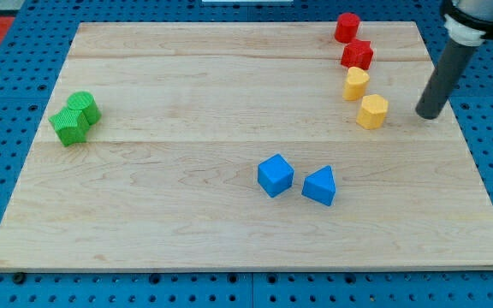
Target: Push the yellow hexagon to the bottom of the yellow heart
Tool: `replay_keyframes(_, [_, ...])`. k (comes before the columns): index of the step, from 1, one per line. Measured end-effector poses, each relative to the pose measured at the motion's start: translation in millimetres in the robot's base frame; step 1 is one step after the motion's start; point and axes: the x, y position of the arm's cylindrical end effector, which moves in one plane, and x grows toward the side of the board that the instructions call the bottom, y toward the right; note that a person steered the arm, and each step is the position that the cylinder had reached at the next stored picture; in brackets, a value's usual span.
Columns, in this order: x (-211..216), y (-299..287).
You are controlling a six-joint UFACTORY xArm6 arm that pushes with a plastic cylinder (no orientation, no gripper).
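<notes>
Pincer-less dark rod with my tip point(429, 115) just right of the yellow hexagon point(372, 111), not touching, rod's upper part cut off at the view's top, yellow heart point(356, 84) just above-left of the hexagon, heart shape hard to make out, wooden worktop point(187, 188) beneath.

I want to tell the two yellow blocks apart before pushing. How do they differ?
The yellow hexagon lies lower in the view than the yellow heart, and slightly to the right. The hexagon looks wider with flat sides; the heart looks narrower. My tip stands right of the hexagon, apart from it, farther from the heart. Both are yellow and similar in size.
</notes>
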Motion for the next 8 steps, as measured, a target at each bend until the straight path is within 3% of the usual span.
replay_keyframes(1, [-2, -63])
replay_keyframes(2, [-2, -72])
replay_keyframes(4, [85, -11])
replay_keyframes(5, [126, -73])
replay_keyframes(6, [129, -52])
replay_keyframes(8, [45, -98])
